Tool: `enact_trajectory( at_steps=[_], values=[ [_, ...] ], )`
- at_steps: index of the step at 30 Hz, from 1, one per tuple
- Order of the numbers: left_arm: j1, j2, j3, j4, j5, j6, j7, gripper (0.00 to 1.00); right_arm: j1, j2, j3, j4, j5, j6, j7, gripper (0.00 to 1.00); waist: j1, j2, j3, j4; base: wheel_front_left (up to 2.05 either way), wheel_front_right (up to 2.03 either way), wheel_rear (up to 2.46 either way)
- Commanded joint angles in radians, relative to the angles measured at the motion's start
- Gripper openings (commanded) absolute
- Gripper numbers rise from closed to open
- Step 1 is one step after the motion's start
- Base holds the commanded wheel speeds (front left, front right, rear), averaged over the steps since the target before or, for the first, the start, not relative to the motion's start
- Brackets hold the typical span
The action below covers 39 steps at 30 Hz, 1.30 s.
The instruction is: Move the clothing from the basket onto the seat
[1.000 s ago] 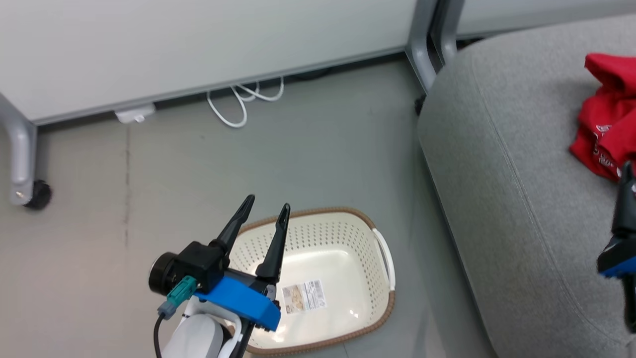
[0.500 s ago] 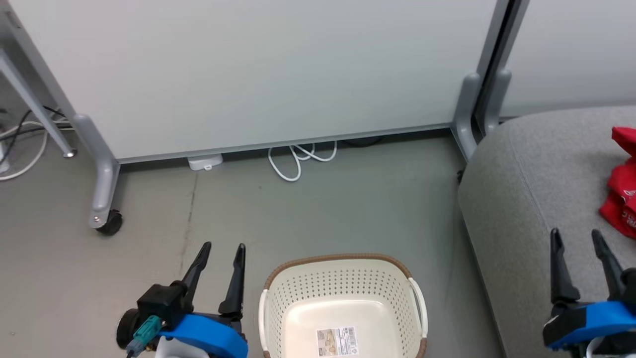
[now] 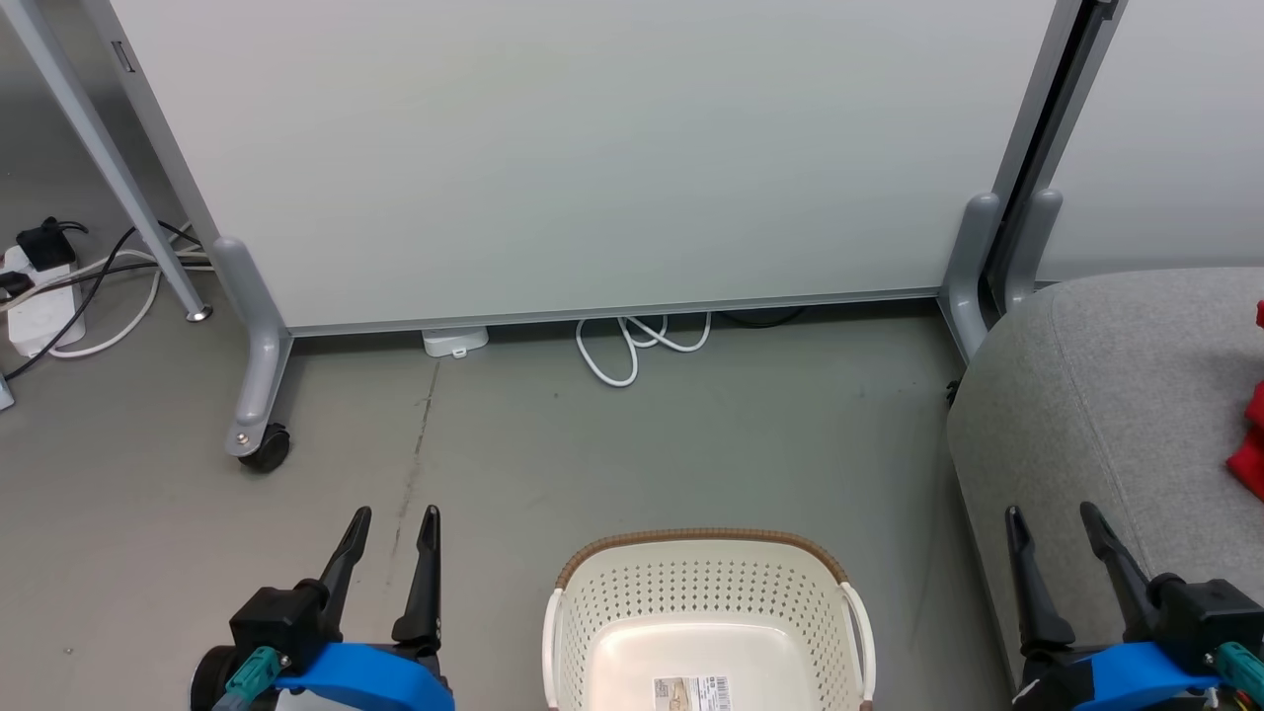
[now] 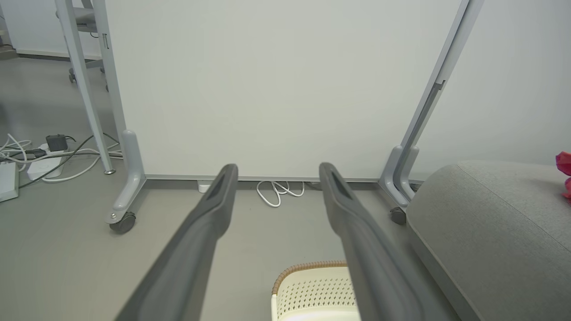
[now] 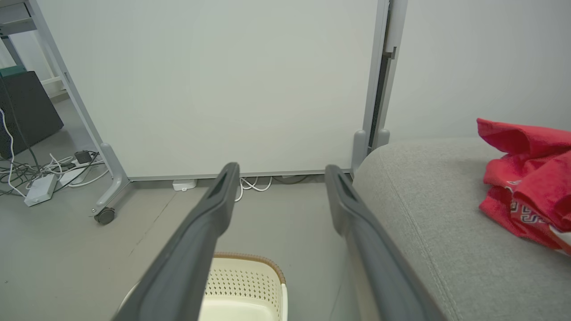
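1. Basket (image 3: 703, 539): stands on the grey floor (image 3: 691, 444) at 6 o'clock in the head view and is cut by the bottom edge. It has a brown rim, white side handles and perforated cream walls. Its smooth bottom is exposed, with a barcode label (image 3: 691, 693) stuck to it.
2. Clothing (image 5: 526, 178): a crumpled red bundle lying on top of the seat (image 3: 1116, 395), at 3 o'clock in the right wrist view. Patterned trim shows on a lower fold (any lettering is not legible). In the head view a red sliver sits at the 3 o'clock edge.
3. Seat: grey upholstery with a rounded corner and one seam running along the top. It sits at 4 o'clock in the head view, on the basket's 3 o'clock side, with a strip of floor between the two.
4. Left pincer (image 3: 396, 512): at 7 o'clock in the head view, fingers spread wide and pointing to 12 o'clock, gripping nothing. It is just beside the basket's 9 o'clock side, not touching it.
5. Right pincer (image 3: 1049, 510): at 5 o'clock, fingers likewise spread wide, gripping nothing. It is seen against the seat's near corner, well apart from the clothing.
6. Surroundings: a pale partition panel (image 3: 592, 148) on grey legs spans 12 o'clock, with a caster (image 3: 265, 449) at 9 o'clock. A white cable (image 3: 632, 351) is looped at the panel's foot, and a power strip (image 3: 39, 306) lies at the far 9 o'clock edge.
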Motion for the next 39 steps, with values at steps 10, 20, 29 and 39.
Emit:
enact_trajectory(
  at_steps=[10,20,29,39],
  values=[
    [0.006,0.005,0.005,0.027,-0.004,-0.002,-0.005,1.0,-0.001,0.001,0.03,0.046,0.021,0.0,-0.026,1.0,0.0001,-0.0001,-0.009,-0.002,0.0,0.0,0.0],
    [0.008,0.004,-0.001,0.036,-0.011,-0.002,-0.005,1.0,-0.01,0.001,0.04,0.067,0.028,0.0,-0.036,1.0,0.0001,-0.0001,-0.014,-0.007,0.0,0.0,0.0],
    [0.011,-0.004,-0.004,0.046,-0.023,-0.002,-0.005,1.0,-0.015,0.002,0.046,0.071,0.033,0.0,-0.037,1.0,0.0001,-0.0001,-0.014,-0.011,0.0,0.0,0.0],
    [0.067,-0.012,-0.007,0.106,-0.048,0.0,0.014,0.0,0.01,0.009,0.042,0.145,0.066,0.0,-0.014,0.0,0.0002,-0.0001,-0.013,-0.012,0.0,0.0,0.0]
  ],
)
